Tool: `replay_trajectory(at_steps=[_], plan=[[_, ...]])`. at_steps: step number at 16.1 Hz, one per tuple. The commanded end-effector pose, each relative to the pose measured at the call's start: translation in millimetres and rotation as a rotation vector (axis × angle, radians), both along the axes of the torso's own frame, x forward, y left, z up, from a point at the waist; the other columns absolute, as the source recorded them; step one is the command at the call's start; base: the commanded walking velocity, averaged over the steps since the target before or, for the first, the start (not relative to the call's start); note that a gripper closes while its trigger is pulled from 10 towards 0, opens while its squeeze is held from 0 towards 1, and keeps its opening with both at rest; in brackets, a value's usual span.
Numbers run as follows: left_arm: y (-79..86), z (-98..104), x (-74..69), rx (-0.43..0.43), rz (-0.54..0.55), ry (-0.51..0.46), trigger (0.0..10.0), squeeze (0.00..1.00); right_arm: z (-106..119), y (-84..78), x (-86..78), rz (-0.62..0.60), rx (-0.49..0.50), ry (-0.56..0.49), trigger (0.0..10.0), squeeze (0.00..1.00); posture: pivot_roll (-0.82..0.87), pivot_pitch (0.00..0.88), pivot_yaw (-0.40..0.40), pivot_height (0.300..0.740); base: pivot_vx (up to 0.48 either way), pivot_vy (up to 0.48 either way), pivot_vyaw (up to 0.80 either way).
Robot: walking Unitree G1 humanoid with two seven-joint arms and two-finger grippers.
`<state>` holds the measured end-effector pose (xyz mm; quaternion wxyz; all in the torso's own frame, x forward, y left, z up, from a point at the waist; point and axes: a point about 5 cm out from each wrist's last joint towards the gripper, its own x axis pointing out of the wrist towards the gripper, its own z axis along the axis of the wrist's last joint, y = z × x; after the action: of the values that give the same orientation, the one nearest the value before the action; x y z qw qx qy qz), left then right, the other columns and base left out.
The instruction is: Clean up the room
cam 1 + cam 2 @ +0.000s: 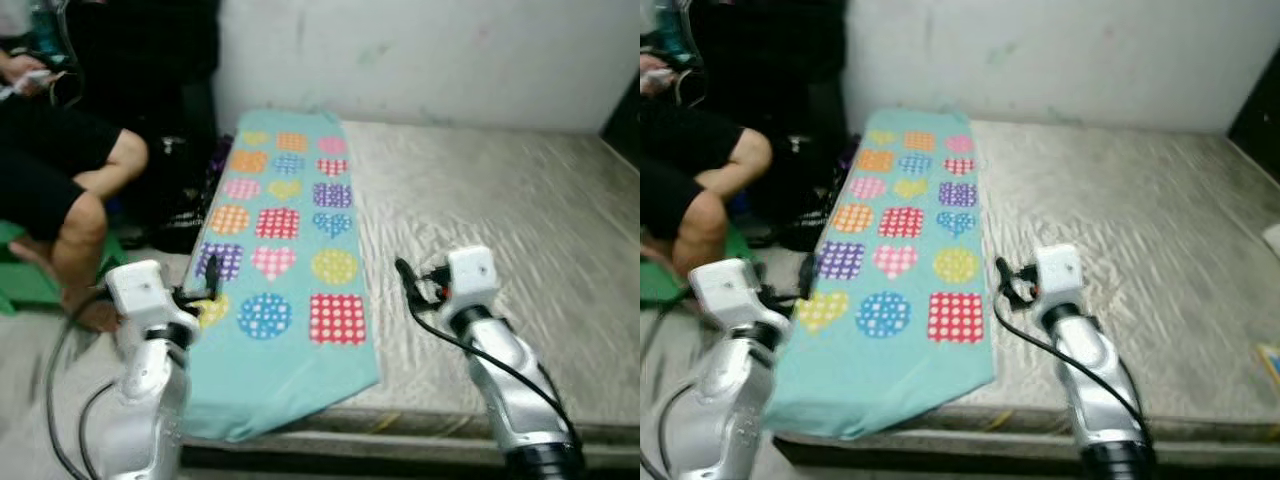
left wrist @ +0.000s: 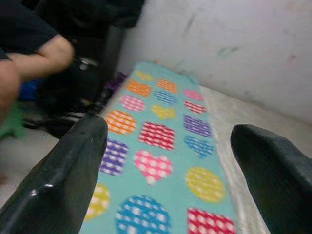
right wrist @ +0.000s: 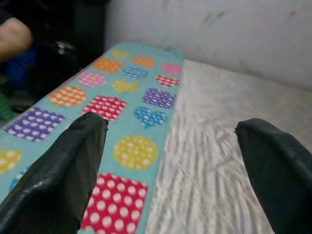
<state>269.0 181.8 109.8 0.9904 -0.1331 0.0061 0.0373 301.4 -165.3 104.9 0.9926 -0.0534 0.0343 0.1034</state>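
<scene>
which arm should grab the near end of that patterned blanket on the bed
Probably the left. The left gripper hovers open at the teal blanket's near left edge, while the right gripper is over bare mattress beside it.

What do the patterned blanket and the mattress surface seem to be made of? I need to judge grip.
Blanket: seemingly thin woven or fleece fabric, matte teal with printed dotted shapes; it drapes limply over the edge. Mattress: probably quilted cloth ticking, greyish with a slight sheen and fine wrinkled ridges.

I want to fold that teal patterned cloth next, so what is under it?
The teal cloth lies flat along the left side of a bare grey mattress, its near corner hanging over the front edge. Whatever lies beneath the cloth itself is covered; no bulges show.
</scene>
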Motion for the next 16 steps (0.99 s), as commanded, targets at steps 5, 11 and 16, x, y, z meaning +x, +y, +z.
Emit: replay_trajectory(at_steps=[5,11,16], plan=[[6.1,8.5,0.6,0.016,0.004,-0.049,10.0,0.0,7.6,6.3,3.6,0.025,-0.004,-0.026,10.0,0.0,-0.07,0.017,-0.051,0.74,0.0,0.179,0.0],[3.1,11.1,-0.8,0.004,-0.035,-0.075,10.0,0.0,7.2,6.1,4.6,0.021,-0.007,-0.02,10.0,0.0,-0.08,0.018,-0.05,0.74,0.132,0.0,0.0],[2.6,11.5,-0.1,0.002,-0.043,-0.077,10.0,0.0,7.4,5.3,4.7,0.018,-0.005,-0.022,10.0,0.0,-0.08,0.018,-0.049,0.74,0.275,0.0,-0.46]])
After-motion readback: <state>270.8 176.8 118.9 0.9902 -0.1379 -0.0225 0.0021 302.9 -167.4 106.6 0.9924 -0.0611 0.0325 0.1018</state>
